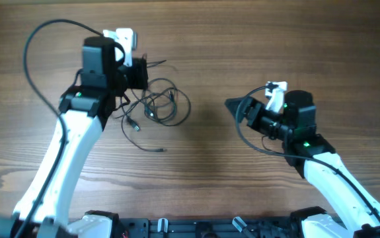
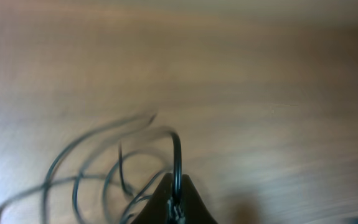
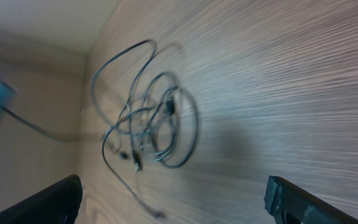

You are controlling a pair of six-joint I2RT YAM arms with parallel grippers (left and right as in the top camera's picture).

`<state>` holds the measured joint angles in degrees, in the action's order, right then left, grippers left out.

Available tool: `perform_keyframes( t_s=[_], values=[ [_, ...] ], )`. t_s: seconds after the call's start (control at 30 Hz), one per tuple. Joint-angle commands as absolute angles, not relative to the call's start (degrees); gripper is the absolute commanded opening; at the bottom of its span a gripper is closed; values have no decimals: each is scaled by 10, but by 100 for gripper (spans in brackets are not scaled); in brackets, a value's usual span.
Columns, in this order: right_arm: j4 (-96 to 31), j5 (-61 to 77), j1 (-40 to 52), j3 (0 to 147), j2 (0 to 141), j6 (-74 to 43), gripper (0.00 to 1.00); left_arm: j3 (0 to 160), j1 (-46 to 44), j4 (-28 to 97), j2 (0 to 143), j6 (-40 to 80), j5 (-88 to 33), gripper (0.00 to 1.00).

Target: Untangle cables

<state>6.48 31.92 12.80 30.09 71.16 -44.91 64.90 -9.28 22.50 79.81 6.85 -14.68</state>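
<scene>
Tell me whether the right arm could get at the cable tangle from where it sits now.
Probably yes. The right gripper is open and faces the cables across bare table; only the left gripper, pinching a strand at the far edge, crowds that side.

Brown wood-grain table (image 1: 209, 172) w/ beige bg (image 3: 35, 25) past edge
</scene>
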Motion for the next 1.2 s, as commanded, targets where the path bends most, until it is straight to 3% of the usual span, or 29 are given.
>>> perform_keyframes(
  t_s=[0.0,0.2,0.43,0.63,0.73,0.87,0.93,0.97,1.0,1.03,1.07,1.17],
  values=[
    [93,287,179,297,718,-450,100,659,-99,169,748,112,-311,4],
    [157,177,263,297,718,-438,100,659,-147,36,729,185,-371,4],
    [214,165,312,297,718,-321,100,659,-218,-151,729,226,-363,4],
    [400,120,339,297,794,-252,100,659,-256,-199,729,274,-333,4],
    [569,145,343,300,891,-305,99,659,-257,-208,729,301,-325,4],
    [662,147,360,341,983,-353,91,659,-257,-211,729,328,-311,4],
    [660,155,373,379,1020,-359,78,659,-257,-215,729,337,-310,4],
    [654,155,377,397,1033,-360,65,659,-257,-215,729,337,-310,4],
    [647,155,376,413,1038,-360,30,659,-255,-213,729,337,-310,4],
    [642,154,374,418,1038,-360,10,659,-248,-205,729,337,-309,4],
    [642,153,370,419,1034,-361,4,659,-241,-197,728,337,-309,4],
    [578,189,338,419,1007,-362,5,659,-180,-109,728,337,-310,4]
  ],
)
